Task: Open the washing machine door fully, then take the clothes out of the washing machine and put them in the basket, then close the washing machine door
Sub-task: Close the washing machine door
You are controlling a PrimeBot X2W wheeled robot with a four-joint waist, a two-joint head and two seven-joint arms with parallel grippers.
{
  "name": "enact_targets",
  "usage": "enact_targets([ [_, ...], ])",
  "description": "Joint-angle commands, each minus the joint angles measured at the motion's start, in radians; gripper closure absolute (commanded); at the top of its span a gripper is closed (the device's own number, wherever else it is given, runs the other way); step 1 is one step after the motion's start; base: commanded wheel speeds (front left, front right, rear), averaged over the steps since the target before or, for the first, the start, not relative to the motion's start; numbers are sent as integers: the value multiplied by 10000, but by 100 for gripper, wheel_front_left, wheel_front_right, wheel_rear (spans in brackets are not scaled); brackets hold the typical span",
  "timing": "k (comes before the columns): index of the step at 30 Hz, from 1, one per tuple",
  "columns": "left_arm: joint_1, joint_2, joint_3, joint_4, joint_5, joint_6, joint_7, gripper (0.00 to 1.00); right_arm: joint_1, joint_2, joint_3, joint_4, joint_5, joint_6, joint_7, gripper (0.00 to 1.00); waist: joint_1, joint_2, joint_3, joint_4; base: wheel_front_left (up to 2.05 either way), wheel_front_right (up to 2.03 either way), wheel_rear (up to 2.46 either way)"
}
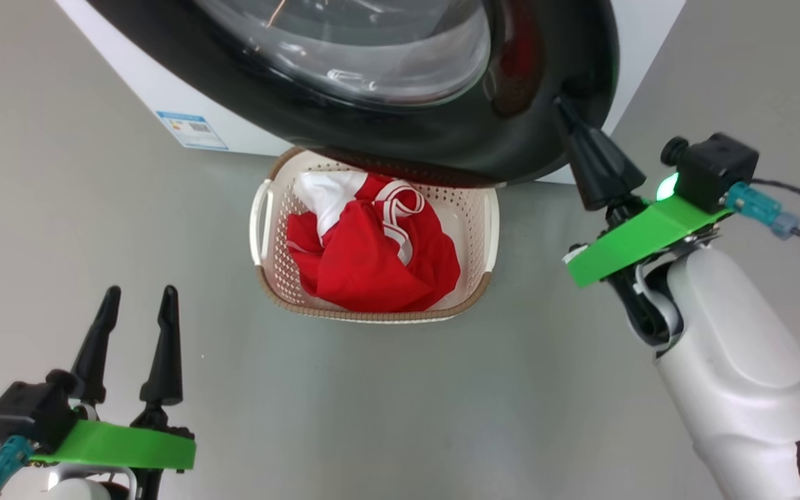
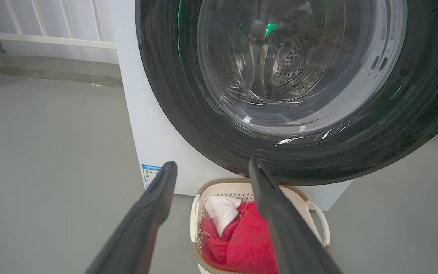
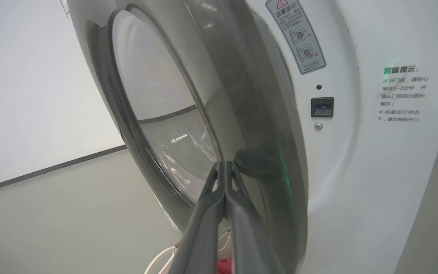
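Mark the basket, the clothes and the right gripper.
basket [image 1: 365, 314], head view, on the near brown rim.
clothes [image 1: 372, 267], head view, middle of the red fabric.
right gripper [image 3: 225, 164], right wrist view, between its shut fingertips.

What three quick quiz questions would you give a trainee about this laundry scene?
1. True or false: the clothes lie in the basket.
2. Which one has its tips at the black rim of the washing machine door? A: the left end effector. B: the right end effector. C: both.
3. Fill the gap: the left end effector's two fingers stand ____, with nothing between them.
Key: 1 true; 2 B; 3 open.
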Motion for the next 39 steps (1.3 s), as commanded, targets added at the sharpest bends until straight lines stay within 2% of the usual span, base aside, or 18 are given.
enact_targets([
  [1,-256,277,314,-189,-95,-31,-91,0,-211,152,-15,-196,62,16,-72,100,0,-1,82,73,0,0,0],
  [13,-848,226,16,-373,-203,-31,-91,0,-1553,-167,-728,162,-146,16,-72,100,0,-1,855,475,0,0,0],
  [20,-1104,248,-102,-475,-265,-31,-91,0,-2402,-66,-1135,548,-486,16,-72,100,0,-1,1250,594,0,0,0],
  [28,-1338,246,-164,-577,-309,-31,-91,0,-3252,329,-1704,799,-991,16,-72,100,0,-1,1641,697,0,0,0],
  [35,-1503,251,-206,-647,-323,-31,-91,0,-3695,476,-2331,810,-1280,16,-72,100,0,-1,1845,756,0,0,0],
  [39,-1556,270,-192,-624,-328,-31,-91,0,-3702,589,-2276,766,-1389,16,-72,100,0,-1,1848,737,0,0,0],
])
